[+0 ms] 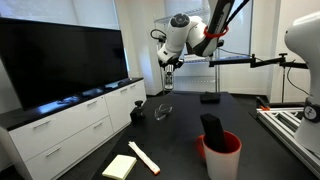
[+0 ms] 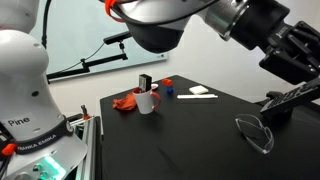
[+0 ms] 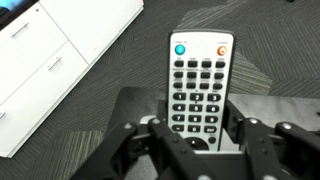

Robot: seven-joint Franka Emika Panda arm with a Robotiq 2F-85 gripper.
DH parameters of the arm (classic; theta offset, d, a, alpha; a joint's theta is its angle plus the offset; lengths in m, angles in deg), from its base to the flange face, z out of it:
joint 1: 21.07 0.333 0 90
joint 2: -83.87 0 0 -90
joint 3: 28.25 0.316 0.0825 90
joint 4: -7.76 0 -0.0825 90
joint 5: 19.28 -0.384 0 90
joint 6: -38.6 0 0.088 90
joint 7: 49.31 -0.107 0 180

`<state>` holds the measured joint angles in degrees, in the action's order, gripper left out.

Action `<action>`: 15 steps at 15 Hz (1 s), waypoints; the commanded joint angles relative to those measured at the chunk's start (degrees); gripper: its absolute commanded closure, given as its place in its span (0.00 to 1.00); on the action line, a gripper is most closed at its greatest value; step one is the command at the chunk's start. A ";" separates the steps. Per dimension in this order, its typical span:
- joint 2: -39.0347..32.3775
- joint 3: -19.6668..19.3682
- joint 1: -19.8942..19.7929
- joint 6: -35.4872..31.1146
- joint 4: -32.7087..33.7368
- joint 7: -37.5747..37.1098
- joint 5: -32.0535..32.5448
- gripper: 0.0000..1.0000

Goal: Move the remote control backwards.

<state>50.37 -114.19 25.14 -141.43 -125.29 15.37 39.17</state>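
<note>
Gripper (image 3: 198, 140) pinches the remote control (image 3: 200, 85) betw. its fingers (image 3: 150, 138); buttons face the wrist cam. In an exterior view it hangs high over the black table (image 1: 190, 115).

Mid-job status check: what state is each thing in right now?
Slim button-faced remote control: gripped, held above the black table.
Claw: shut on the remote control.
White cup: upright, thick black block standing inside.
Flat-screen television: screen dark.
White cabinet drawers: shut.

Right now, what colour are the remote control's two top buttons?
On the remote control: blue and orange-red; wrist view.
</note>
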 commanded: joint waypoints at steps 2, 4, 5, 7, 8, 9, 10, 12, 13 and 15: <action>1.65 0.50 -1.01 1.24 1.02 -3.20 4.40 0.43; -3.71 -1.54 0.59 -1.68 1.41 -7.72 5.37 0.68; -9.03 -3.50 2.13 -5.38 0.96 -8.37 2.52 0.68; -14.74 -5.84 3.50 -9.69 1.98 -12.46 2.92 0.68; -17.16 -6.85 4.20 -11.20 2.30 -13.48 2.36 0.68; -19.88 -7.66 4.66 -12.84 2.35 -14.14 1.30 0.68; -22.68 -8.21 4.87 -14.53 2.19 -14.52 -0.12 0.68; -28.17 -8.94 5.19 -17.48 1.34 -15.22 -3.09 0.68; -30.93 -8.79 4.92 -19.23 0.85 -15.34 -4.42 0.68; -35.26 -8.44 4.89 -21.18 -0.17 -15.14 -7.05 0.68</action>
<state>25.23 -120.25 29.52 -158.05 -124.50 1.87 36.62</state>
